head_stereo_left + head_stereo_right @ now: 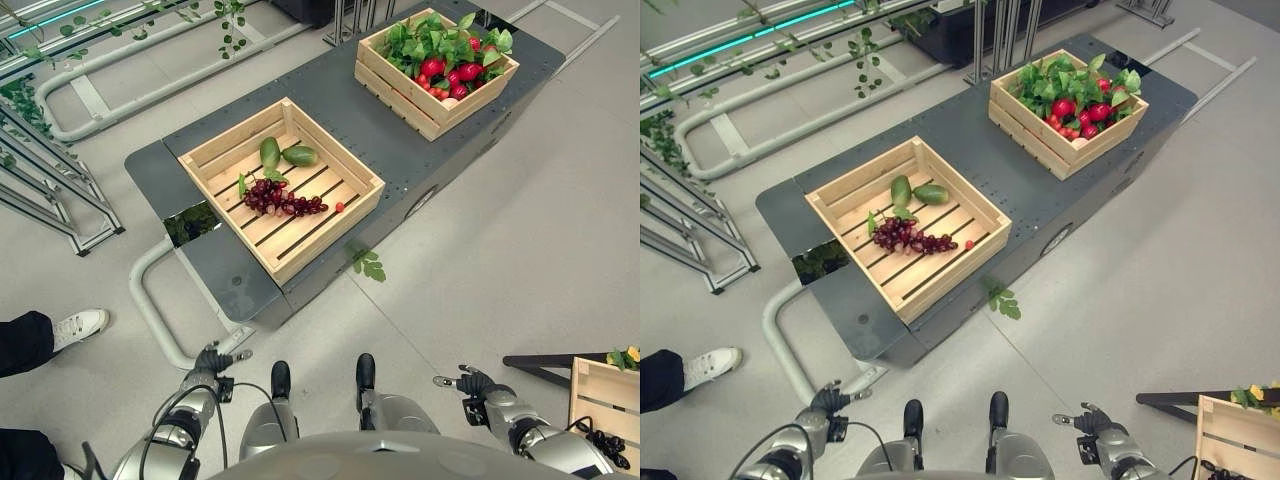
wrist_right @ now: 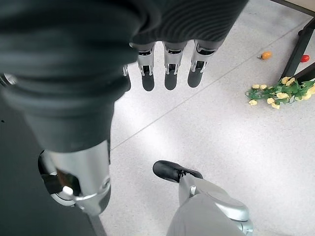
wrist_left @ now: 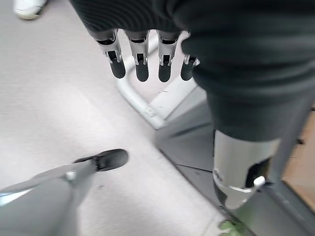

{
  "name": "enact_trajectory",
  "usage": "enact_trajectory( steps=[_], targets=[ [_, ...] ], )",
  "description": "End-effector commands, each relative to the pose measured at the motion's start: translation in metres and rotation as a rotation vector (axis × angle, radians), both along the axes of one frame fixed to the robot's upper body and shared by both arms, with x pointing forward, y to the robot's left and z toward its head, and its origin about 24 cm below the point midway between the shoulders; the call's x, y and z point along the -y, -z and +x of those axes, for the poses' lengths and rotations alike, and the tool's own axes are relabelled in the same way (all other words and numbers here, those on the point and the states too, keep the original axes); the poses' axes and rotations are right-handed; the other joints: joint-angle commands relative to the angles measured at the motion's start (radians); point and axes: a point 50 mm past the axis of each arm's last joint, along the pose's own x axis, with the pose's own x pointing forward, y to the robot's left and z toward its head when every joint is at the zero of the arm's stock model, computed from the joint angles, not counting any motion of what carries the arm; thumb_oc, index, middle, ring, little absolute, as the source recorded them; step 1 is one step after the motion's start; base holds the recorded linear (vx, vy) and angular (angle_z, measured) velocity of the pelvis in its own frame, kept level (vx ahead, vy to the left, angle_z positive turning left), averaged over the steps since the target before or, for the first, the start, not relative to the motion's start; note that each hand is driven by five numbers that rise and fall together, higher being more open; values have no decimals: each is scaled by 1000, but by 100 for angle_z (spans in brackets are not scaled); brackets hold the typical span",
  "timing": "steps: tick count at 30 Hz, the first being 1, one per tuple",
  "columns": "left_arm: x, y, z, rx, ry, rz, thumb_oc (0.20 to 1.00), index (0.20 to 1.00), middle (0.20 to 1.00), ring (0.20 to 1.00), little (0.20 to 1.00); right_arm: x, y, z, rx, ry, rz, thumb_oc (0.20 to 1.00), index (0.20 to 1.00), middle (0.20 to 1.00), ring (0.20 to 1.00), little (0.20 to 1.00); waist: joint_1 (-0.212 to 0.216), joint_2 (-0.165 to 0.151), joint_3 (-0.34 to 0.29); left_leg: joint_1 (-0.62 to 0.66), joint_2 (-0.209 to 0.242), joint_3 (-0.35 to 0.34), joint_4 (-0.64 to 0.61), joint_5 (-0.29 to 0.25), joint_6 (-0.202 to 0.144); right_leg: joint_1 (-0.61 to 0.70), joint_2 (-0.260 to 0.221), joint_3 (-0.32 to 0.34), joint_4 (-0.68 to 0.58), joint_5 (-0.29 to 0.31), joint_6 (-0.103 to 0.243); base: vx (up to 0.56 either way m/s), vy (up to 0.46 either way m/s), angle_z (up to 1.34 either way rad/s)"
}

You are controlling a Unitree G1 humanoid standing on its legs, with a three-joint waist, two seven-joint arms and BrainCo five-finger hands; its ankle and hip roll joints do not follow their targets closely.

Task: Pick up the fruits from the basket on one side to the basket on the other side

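Two wooden slat crates sit on the dark grey surface [image 1: 330, 105], which is flat and smooth. The near crate [image 1: 283, 186] sits by the near left corner of the surface. It holds two smooth green fruits [image 1: 285, 153], one bunch of dark red grapes [image 1: 280, 198] made of many small round balls, and one tiny red berry [image 1: 340, 207] beside the bunch. The far crate [image 1: 435, 68] sits at the far right corner and is full of shiny round red fruits [image 1: 450, 75] under lots of green leaves. A third wooden crate [image 1: 605, 400] stands on a black-legged stand to the right. The left robot hand [image 3: 142, 59] hangs low over the floor with its fingers straight and spread, holding nothing. The right robot hand [image 2: 167, 64] hangs the same way, fingers straight and apart, holding nothing.
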Motion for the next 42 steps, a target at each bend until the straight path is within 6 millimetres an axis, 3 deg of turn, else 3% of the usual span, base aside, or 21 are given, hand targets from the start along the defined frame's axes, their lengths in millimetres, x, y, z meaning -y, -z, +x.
enact_trajectory(
  steps=[1,3,4,5,6,7,9,13,14,15,17,20,24,25,26,29,32,34,37,42],
  targets=[
    [-13,-22,31,113,-9,48,1000,1000,1000,1000,1000,8,-10,20,56,-13,-41,1000,1000,1000,1000,1000,22,-43,43,5,-62,9,0,-67,25,20,-62,2,11,-61,106,0,0,0],
    [-12,-33,43,189,11,49,1000,1000,1000,1000,1000,8,-12,23,71,-16,-42,1000,1000,1000,1000,1000,23,-41,45,2,-61,8,0,-65,24,17,-63,1,11,-60,107,0,0,0],
    [-11,-51,57,287,54,68,1000,1000,1000,1000,1000,11,-15,26,89,-15,-47,1000,1000,1000,1000,1000,24,-41,48,-2,-62,5,0,-64,24,15,-63,1,11,-58,108,0,0,0],
    [-11,-51,57,286,54,69,1000,1000,1000,1000,1000,11,-14,26,88,-15,-47,1000,1000,1000,1000,1000,24,-41,48,-2,-62,5,0,-64,24,15,-63,1,11,-58,108,-23,-1,4],
    [-13,-67,65,362,91,101,1000,1000,1000,1000,1000,13,-16,28,102,-16,-49,1000,1000,1000,1000,1000,26,-40,52,-5,-63,3,0,-62,25,13,-62,0,11,-57,108,-11,-1,7],
    [-13,-67,65,361,90,101,1000,1000,1000,1000,1000,13,-16,28,102,-16,-49,1000,1000,1000,1000,1000,26,-41,52,-5,-63,3,0,-62,25,13,-62,0,11,-57,108,-16,1,16],
    [-17,-90,74,466,115,131,1000,1000,1000,1000,1000,16,-21,33,133,-14,-49,1000,1000,1000,1000,1000,29,-41,56,-7,-62,2,0,-61,24,11,-63,-2,12,-56,110,-17,-5,11],
    [-21,-110,80,546,137,158,1000,1000,1000,1000,1000,19,-26,40,157,-21,-50,1000,1000,1000,1000,1000,31,-41,59,-12,-63,3,0,-60,24,7,-62,-3,11,-55,111,0,0,0],
    [-23,-128,86,614,164,192,1000,1000,1000,1000,1000,21,-29,45,171,-25,-50,1000,1000,1000,1000,1000,31,-39,62,-17,-63,2,0,-58,24,1,-62,-2,12,-53,111,0,0,0],
    [-24,-128,86,613,163,192,1000,1000,1000,1000,1000,21,-29,45,171,-25,-49,1000,1000,1000,1000,1000,31,-39,62,-17,-63,2,0,-58,24,1,-62,-2,12,-53,111,0,0,0],
    [-29,-150,91,685,187,229,1000,1000,1000,1000,1000,26,-34,49,182,-22,-51,1000,1000,1000,1000,1000,33,-37,68,-25,-62,3,0,-55,23,-8,-63,0,11,-50,111,-37,-2,1],
    [-32,-163,95,721,202,254,1000,1000,1000,1000,1000,28,-36,52,183,-28,-51,1000,1000,1000,1000,1000,33,-35,71,-30,-61,3,0,-53,22,-14,-64,0,12,-47,112,-12,-3,0],
    [-38,-198,107,808,254,339,1000,1000,1000,1000,1000,34,-42,59,185,-34,-51,1000,1000,1000,1000,1000,32,-27,78,-42,-62,4,0,-50,22,-27,-63,3,12,-41,112,-18,-3,-1],
    [-38,-198,107,808,254,339,1000,1000,1000,1000,1000,33,-42,59,185,-34,-51,1000,1000,1000,1000,1000,33,-27,79,-42,-62,5,0,-50,21,-28,-63,4,12,-41,112,-31,6,0],
    [-40,-214,112,842,288,384,1000,1000,1000,1000,1000,35,-43,61,182,-38,-52,1000,1000,1000,1000,1000,32,-22,80,-47,-62,6,0,-48,20,-33,-63,3,12,-39,112,-31,1,-1],
    [-39,-228,118,871,319,422,1000,1000,1000,1000,1000,36,-44,63,179,-46,-55,1000,1000,1000,1000,1000,31,-19,83,-50,-63,7,0,-47,20,-37,-63,5,12,-36,112,-26,2,0],
    [-35,-255,132,915,384,511,1000,1000,1000,1000,1000,37,-47,66,180,-55,-62,1000,1000,1000,1000,1000,25,-12,87,-60,-62,11,0,-43,19,-48,-62,9,13,-31,112,-38,2,0],
    [-33,-260,136,920,397,531,1000,1000,1000,1000,1000,37,-47,68,183,-58,-64,1000,1000,1000,1000,1000,24,-10,89,-63,-62,10,0,-41,19,-51,-61,9,13,-29,112,0,0,0],
    [-28,-293,150,937,482,701,1000,1000,1000,1000,1000,35,-48,70,176,-75,-77,1000,1000,1000,1000,1000,12,-2,94,-76,-61,10,0,-34,18,-67,-59,11,13,-21,112,-47,-3,-1],
    [-15,-316,166,955,550,800,1000,1000,1000,1000,1000,31,-48,75,183,-90,-82,1000,1000,1000,1000,1000,6,0,104,-97,-60,7,0,-24,17,-90,-60,11,16,-12,113,-53,-6,-1]
  ],
)
